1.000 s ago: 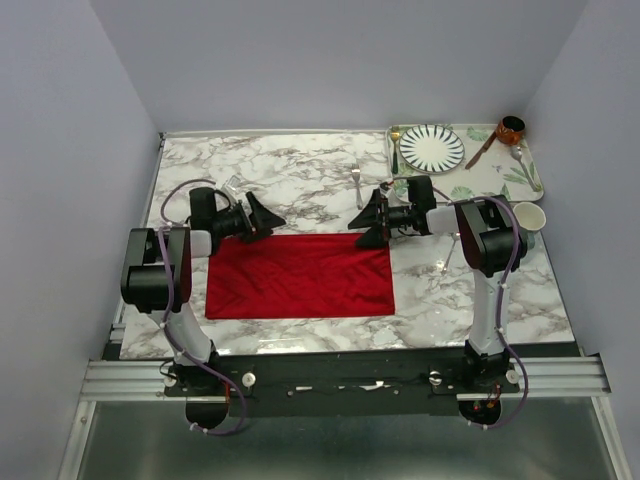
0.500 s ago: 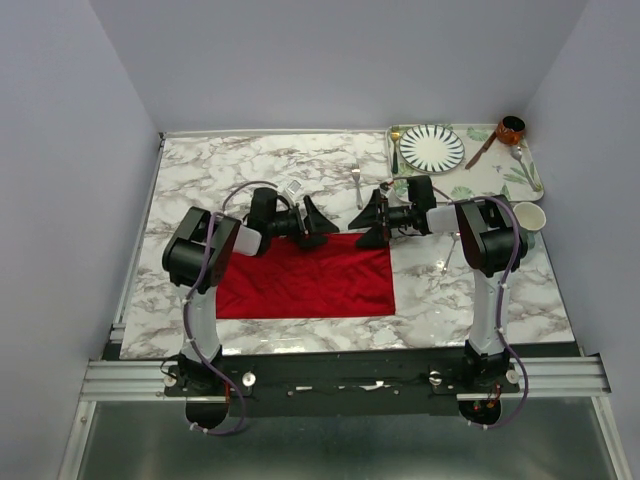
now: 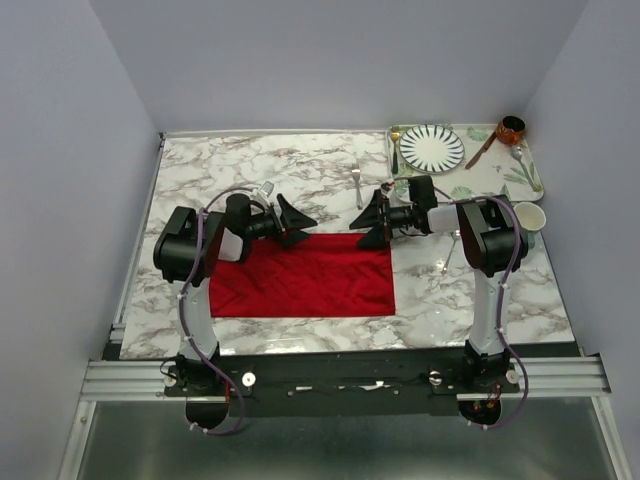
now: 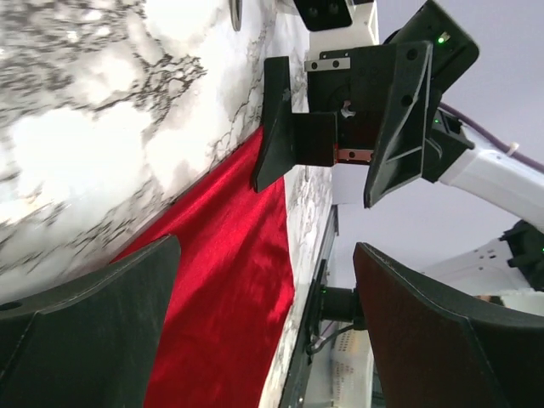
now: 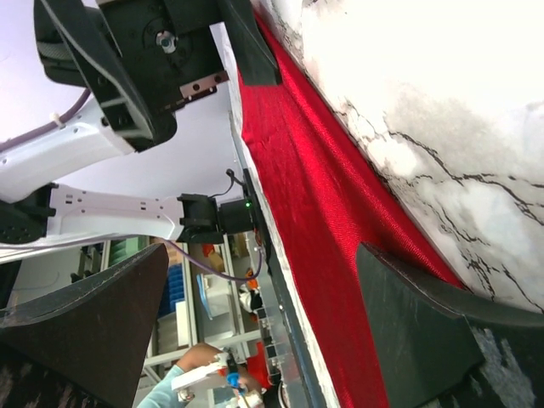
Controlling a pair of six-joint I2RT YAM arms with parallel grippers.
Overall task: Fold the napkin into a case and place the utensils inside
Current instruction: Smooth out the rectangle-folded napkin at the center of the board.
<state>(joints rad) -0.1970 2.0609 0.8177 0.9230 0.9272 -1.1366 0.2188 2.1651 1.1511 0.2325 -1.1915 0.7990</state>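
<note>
So the soft deep-red fabric napkin [image 3: 305, 278] is lying flat as a wide rectangle on the white-and-grey marble tabletop [image 3: 230, 165], right in front of both arms. The left gripper [image 3: 294, 223] is hovering over its far edge, a bit left of the middle. The right gripper [image 3: 366, 228] is hanging over the far right corner. Both are spread wide and carrying nothing. In the wrist views we're seeing red cloth [image 4: 225, 263] running right under the fingers, but we can't tell if anything is actually touching it.

Handling-wise, we're expecting it to be light and totally floppy. Lifting it by one point is probably just going to pull up a tent while the rest sags and drags. The weave is looking a little shiny and the marble is looking slick, so we're guessing it's going to slide instead of staying put if it gets pushed sideways.

We're leaning toward pinching the far edge at two well-separated spots, ideally the corners, one per gripper. That way the edge is staying straight while it's being carried over.

The slim shiny silver metal fork [image 3: 356, 183] is waiting on bare marble just past that far edge. It's hard, thin and lying flat, so we're figuring on grabbing it across the handle.
</note>
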